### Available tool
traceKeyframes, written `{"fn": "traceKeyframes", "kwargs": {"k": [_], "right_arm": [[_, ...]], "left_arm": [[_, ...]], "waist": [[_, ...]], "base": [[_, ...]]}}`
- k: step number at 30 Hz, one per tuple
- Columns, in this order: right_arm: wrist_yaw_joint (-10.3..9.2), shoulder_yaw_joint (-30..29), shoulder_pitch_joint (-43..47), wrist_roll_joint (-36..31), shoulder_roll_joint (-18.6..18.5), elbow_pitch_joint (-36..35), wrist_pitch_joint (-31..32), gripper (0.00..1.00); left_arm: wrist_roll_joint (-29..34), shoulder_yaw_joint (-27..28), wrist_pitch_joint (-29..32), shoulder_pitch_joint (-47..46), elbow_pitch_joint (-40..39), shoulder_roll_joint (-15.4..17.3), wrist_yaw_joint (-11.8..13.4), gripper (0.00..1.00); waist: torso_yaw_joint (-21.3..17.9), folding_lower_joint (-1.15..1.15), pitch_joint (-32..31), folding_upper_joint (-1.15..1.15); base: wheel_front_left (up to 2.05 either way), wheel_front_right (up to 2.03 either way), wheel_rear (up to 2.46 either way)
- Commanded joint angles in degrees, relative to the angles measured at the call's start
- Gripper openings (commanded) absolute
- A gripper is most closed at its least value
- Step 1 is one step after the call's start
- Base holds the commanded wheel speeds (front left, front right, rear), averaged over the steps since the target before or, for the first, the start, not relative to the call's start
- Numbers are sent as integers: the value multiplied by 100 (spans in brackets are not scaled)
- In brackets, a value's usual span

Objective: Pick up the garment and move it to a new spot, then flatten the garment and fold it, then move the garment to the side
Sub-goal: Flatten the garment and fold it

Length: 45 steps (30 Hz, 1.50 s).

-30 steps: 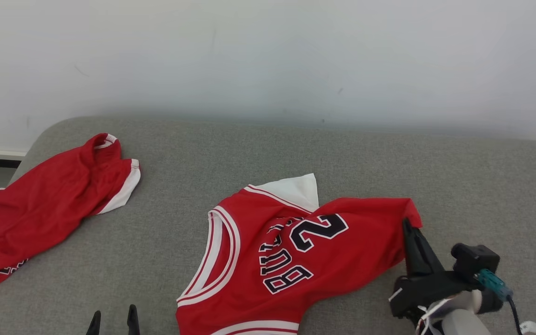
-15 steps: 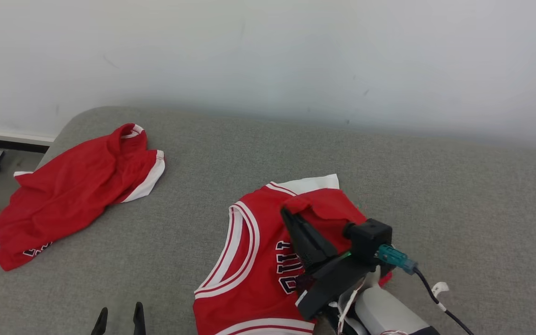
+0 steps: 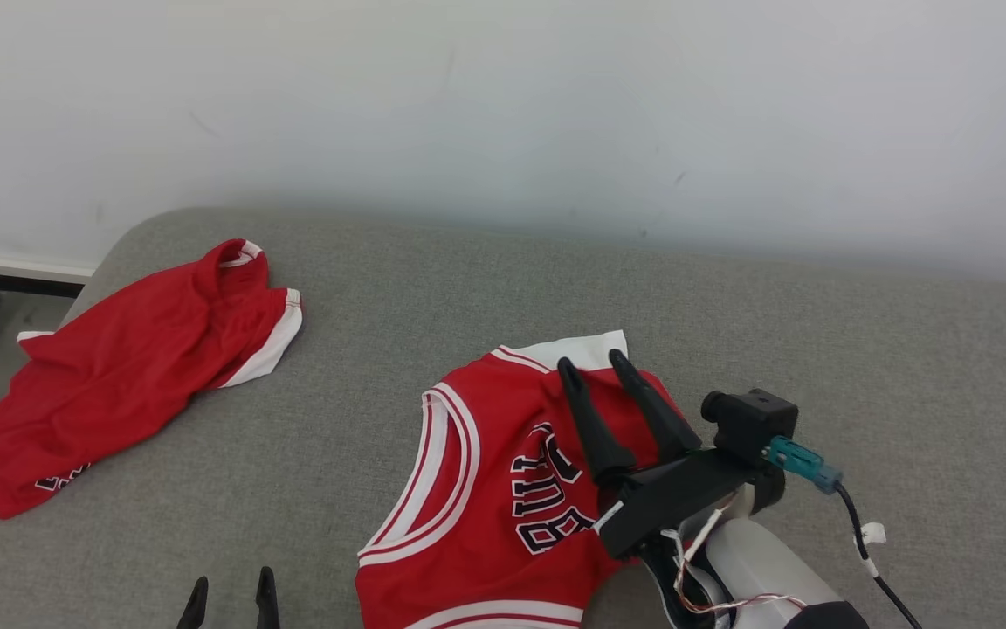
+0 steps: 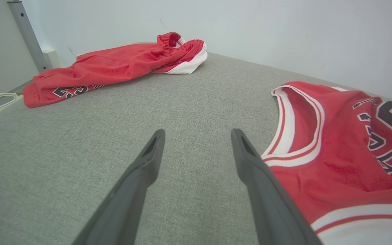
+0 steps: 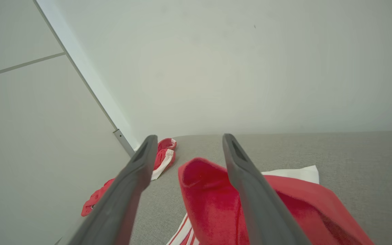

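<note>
The right gripper (image 3: 592, 360) reaches in from the lower right of the head view. Its two long dark fingers (image 3: 595, 428) are spread, with a clear gap between the tips, and slant up and slightly left. Behind them the black wrist carries a small black camera block (image 3: 747, 418) with a teal plug (image 3: 798, 456), and the pale forearm (image 3: 765, 568) runs off the bottom edge. The left gripper (image 3: 232, 579) sits low at the lower left, its fingertips just above the bottom edge, parted and pointing up the view.
</note>
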Motion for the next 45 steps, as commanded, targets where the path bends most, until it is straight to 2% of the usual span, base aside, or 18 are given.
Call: {"fn": "traceKeyframes", "kwargs": {"k": [1, 8, 13, 23, 31, 32, 33, 34, 35, 39, 45], "right_arm": [[-13, -98, 129, -106, -7, -26, 0, 100], [-13, -1107, 1044, -785, -144, -569, 0, 100], [-13, -1496, 1512, -1605, -289, -439, 0, 100], [-13, -1530, 1242, -2256, -164, 722, 0, 100], [-13, -1595, 552, -2890, -93, 2199, 4, 100], [-13, -1613, 503, -2915, -81, 2381, 5, 69], [-13, -1622, 464, -2929, -73, 2549, 4, 30], [-13, -1626, 400, -2930, -61, 2651, 3, 9], [-13, -1637, 315, -2917, -53, 2723, 4, 0], [-13, -1775, 35, -2882, -161, 2764, 2, 0], [-13, -2159, -699, -3016, -802, 2785, 1, 0]], "left_arm": [[9, 15, -20, 74, -13, -14, 1, 100], [49, 102, -20, 89, -37, -50, -64, 100], [89, 142, -20, 81, -53, -71, -91, 100], [162, 201, -20, -63, -3, -86, -193, 100], [230, 226, -20, -154, 46, -127, -225, 100], [233, 244, -20, -153, 50, -128, -231, 100], [236, 259, -19, -152, 53, -130, -240, 100], [239, 271, -20, -150, 59, -133, -248, 100], [241, 284, -20, -149, 62, -137, -245, 100], [254, 323, -20, -132, 68, -165, -243, 100], [291, 327, -20, -182, 110, -192, -290, 100]], "waist": [[-36, 0, -25, 0], [-105, 0, -51, 0], [-149, 0, 11, 0], [-57, 0, 163, 0], [94, 0, 235, 0], [104, 0, 236, 0], [112, 0, 236, 0], [117, 0, 236, 0], [119, 0, 236, 0], [97, 0, 241, 0], [107, 0, 245, 0]], "base": [[0, 0, 0], [0, 0, 0], [0, 0, 0], [0, 0, 0], [0, 0, 0], [0, 0, 0], [0, 0, 0], [0, 0, 0], [0, 0, 0], [0, 0, 0], [0, 0, 0]]}}
